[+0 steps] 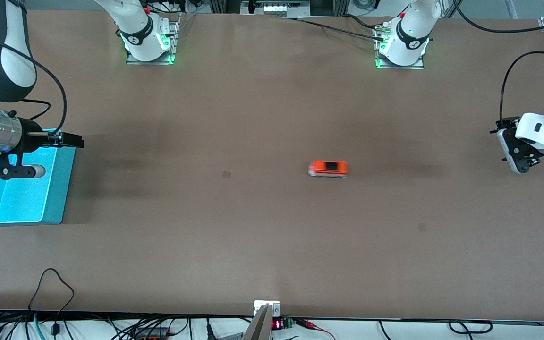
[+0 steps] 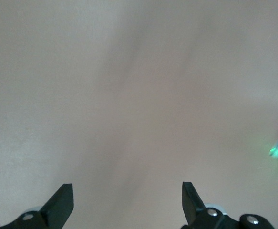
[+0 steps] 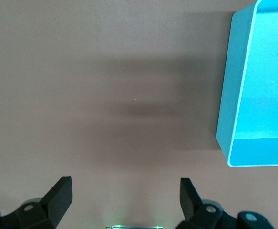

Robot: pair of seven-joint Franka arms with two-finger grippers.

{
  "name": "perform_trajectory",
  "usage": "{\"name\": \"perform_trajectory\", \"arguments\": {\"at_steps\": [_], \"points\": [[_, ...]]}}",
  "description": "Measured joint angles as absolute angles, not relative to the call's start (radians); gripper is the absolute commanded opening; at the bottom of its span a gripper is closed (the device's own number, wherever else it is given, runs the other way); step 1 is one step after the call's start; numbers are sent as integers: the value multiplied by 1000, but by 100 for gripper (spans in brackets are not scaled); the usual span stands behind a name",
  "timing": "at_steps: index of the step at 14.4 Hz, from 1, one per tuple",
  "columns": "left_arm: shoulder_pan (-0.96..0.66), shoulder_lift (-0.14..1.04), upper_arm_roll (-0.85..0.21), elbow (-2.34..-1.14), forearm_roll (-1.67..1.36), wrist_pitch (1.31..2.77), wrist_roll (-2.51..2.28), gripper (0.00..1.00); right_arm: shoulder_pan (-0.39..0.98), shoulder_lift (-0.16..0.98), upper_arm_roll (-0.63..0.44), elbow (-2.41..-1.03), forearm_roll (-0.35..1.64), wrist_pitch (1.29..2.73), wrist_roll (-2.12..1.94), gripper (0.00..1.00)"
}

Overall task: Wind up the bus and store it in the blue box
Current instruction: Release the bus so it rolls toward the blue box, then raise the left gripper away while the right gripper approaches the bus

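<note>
- The left end effector [image 1: 517, 153] hangs over the tabletop [image 1: 253, 245] at the left arm's end, fingers spread apart and empty; bare surface lies under it.
- The right end effector [image 1: 71, 140] hovers at the blue box's [image 1: 57, 189] edge, fingers also apart, holding nothing.
- The bus [image 1: 328, 168] sits on its wheels mid-tabletop, well apart from both end effectors and from the box.
- Judging by this, nothing is done: winding and storing both remain, and the box looks empty.
</note>
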State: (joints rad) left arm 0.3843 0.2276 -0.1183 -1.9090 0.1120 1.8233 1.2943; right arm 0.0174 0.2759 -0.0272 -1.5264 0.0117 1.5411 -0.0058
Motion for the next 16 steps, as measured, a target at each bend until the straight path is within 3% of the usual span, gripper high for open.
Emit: {"name": "perform_trajectory", "arguments": {"at_steps": [8,12,16], "points": [[380,203,-362,-1674,113,1495,638,100,15,284,-28,-1529,12,1541,-31,100],[378,172,-482,-1628,113,1465,294,100,14,285,-29,-1529,12,1541,-42,100],[378,169,-520,-1591,113,1465,157,100,14,285,-29,-1529,12,1541,-43,100]]}}
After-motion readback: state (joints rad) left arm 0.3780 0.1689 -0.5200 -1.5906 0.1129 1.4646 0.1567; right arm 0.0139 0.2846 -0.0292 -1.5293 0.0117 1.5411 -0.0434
